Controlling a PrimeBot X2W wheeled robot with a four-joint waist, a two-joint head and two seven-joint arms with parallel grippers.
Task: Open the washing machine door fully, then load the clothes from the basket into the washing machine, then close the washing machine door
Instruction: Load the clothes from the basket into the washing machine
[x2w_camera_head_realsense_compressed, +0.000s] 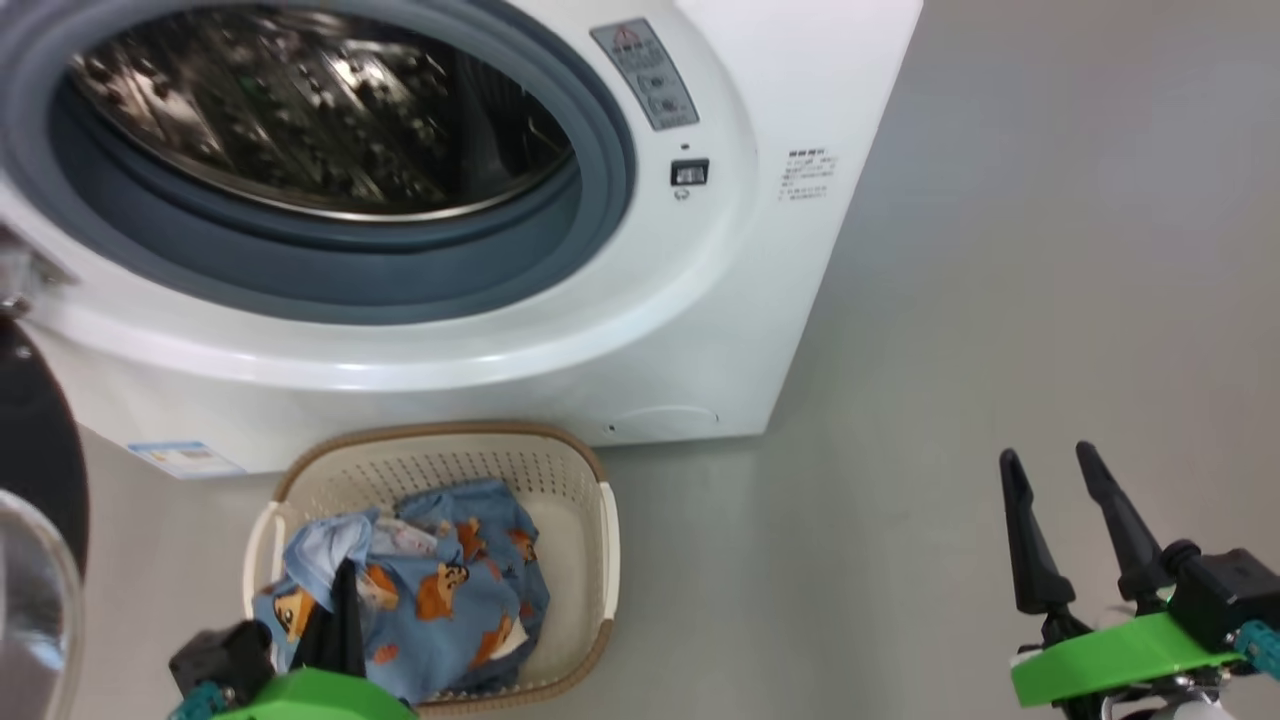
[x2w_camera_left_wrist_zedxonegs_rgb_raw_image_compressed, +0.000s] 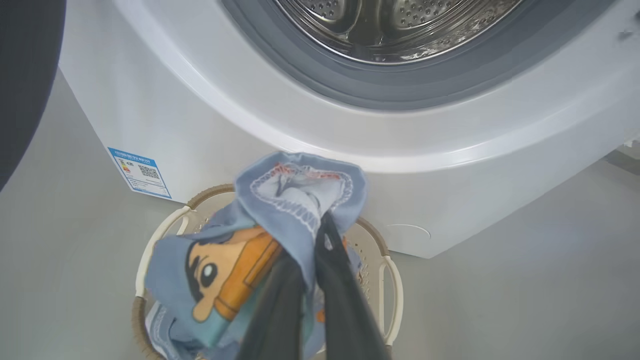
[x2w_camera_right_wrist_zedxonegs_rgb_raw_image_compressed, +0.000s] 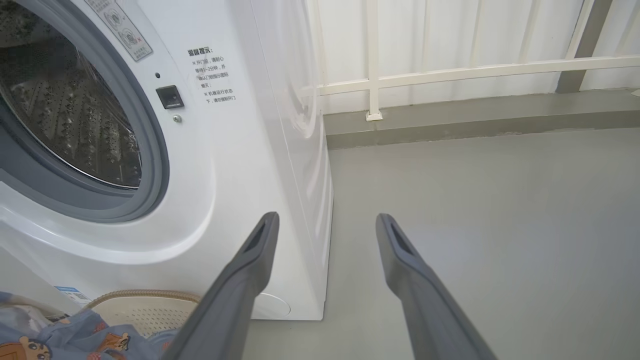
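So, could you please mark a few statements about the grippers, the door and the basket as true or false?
1. The left gripper has its fingers shut on the clothes. True.
2. The right gripper is holding a garment. False: its fingers stand apart with nothing between them, above the bare floor.
3. The washing machine door is shut over the opening. False: it is swung open at the left, and the drum is exposed.
4. The basket sits on the floor in front of the washing machine. True.
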